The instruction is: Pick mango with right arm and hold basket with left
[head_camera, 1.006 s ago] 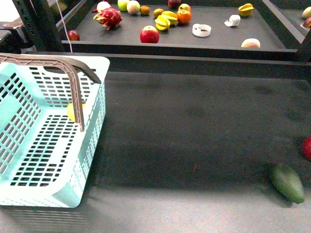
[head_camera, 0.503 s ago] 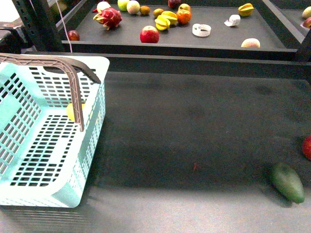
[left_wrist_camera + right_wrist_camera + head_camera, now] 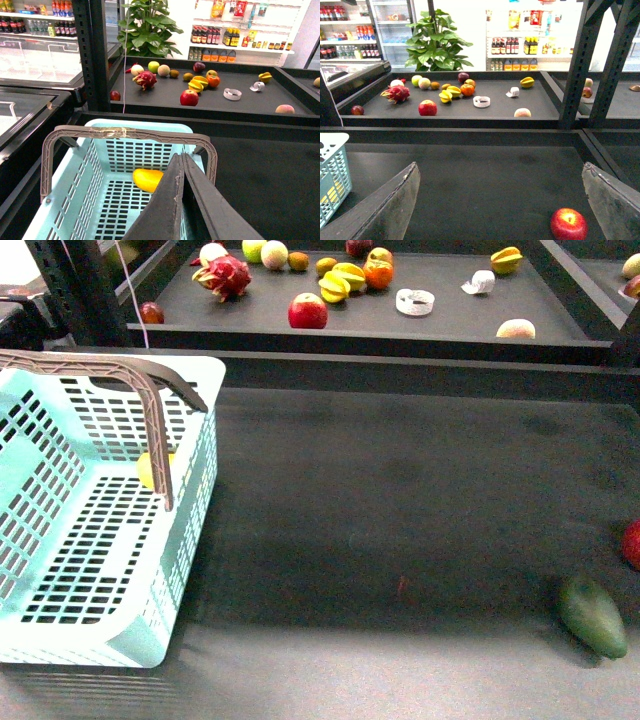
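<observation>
The pale aqua basket [image 3: 90, 540] stands at the left of the dark table, one brown ribbed handle [image 3: 150, 400] raised across it. The yellow-orange mango [image 3: 150, 468] lies inside on the basket floor, partly behind that handle in the front view. It shows plainly in the left wrist view as the mango [image 3: 147, 179] in the basket [image 3: 80, 190]. My left gripper [image 3: 181, 160] is shut with nothing in it, hovering short of the basket's near side. My right gripper [image 3: 500, 172] is open above the table, empty. Neither arm appears in the front view.
A dark green oval fruit [image 3: 592, 616] and a red apple [image 3: 632, 543] lie at the table's right edge; that apple [image 3: 568, 224] sits near my right gripper. A raised rear shelf [image 3: 450, 325] carries several fruits, among them a dragon fruit [image 3: 224, 277] and a red apple [image 3: 308, 311].
</observation>
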